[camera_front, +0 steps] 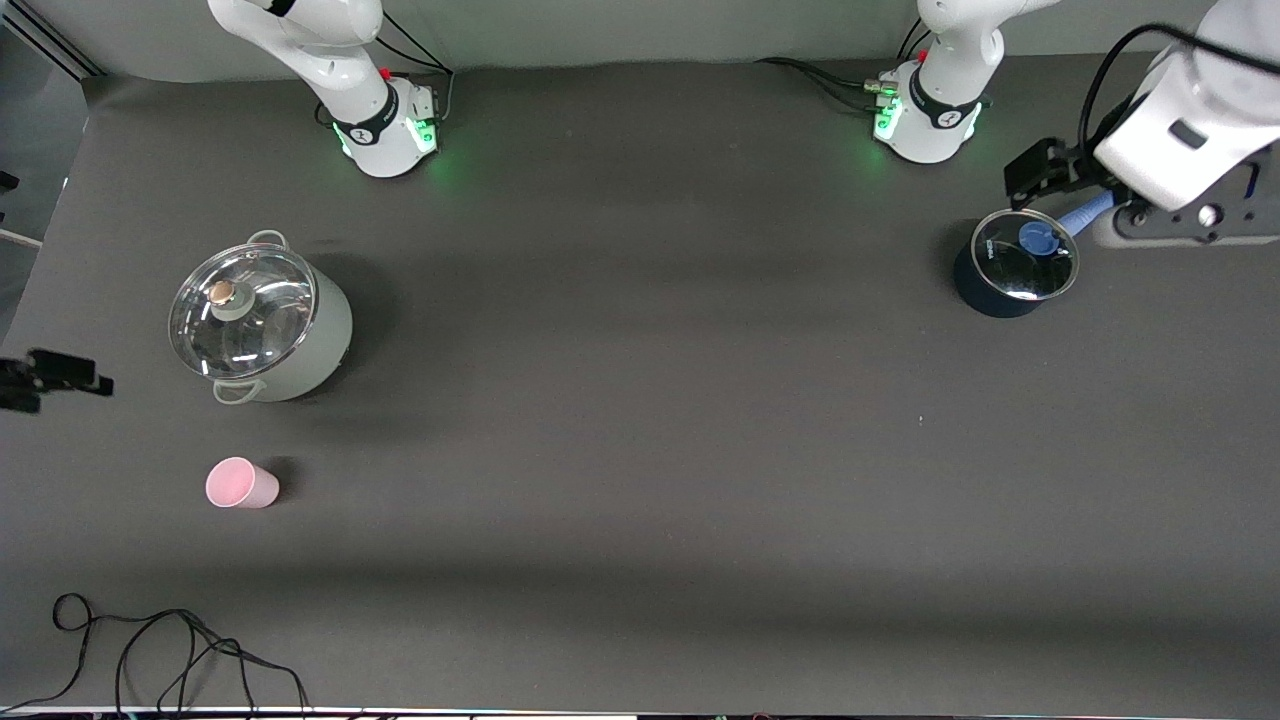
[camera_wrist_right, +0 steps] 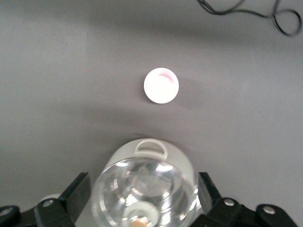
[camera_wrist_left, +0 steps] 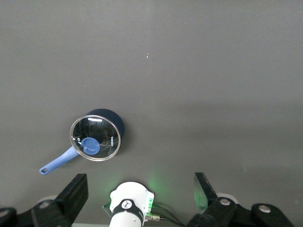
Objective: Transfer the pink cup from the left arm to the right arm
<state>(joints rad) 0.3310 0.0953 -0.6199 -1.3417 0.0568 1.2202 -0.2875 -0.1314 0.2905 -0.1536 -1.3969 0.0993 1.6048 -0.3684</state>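
Front view: the pink cup (camera_front: 241, 483) stands upright on the table (camera_front: 640, 450) at the right arm's end, nearer to the camera than the big silver pot (camera_front: 262, 318). Nothing touches the cup. It stands at the right arm's end, which fits a hand-over already done as well as one that has yet to start. The silver pot has its glass lid (camera_front: 240, 310) on. At the left arm's end sits a small dark saucepan (camera_front: 1012, 264) with a blue handle and its own lid. The left gripper (camera_front: 1040, 172) hangs high above that saucepan. Much of the left arm is cut off at the edge. The right gripper (camera_front: 45, 380) shows only as dark bits at the edge of the view, beside the silver pot. A black cable (camera_front: 170, 640) lies near the camera.

Left wrist view: the left gripper's two fingers (camera_wrist_left: 73, 194) stand wide apart with nothing between them. The saucepan (camera_wrist_left: 97, 137) is far below on the bare table. The cup does not show here.

Right wrist view: the right gripper's fingers (camera_wrist_right: 78, 189) are also spread wide and hold nothing. They sit high over the silver pot (camera_wrist_right: 147, 189), which hides some of the table. The cup (camera_wrist_right: 161, 85) shows from above as a pale ring, standing free, apart from the pot. Its inside is too bright to make out.
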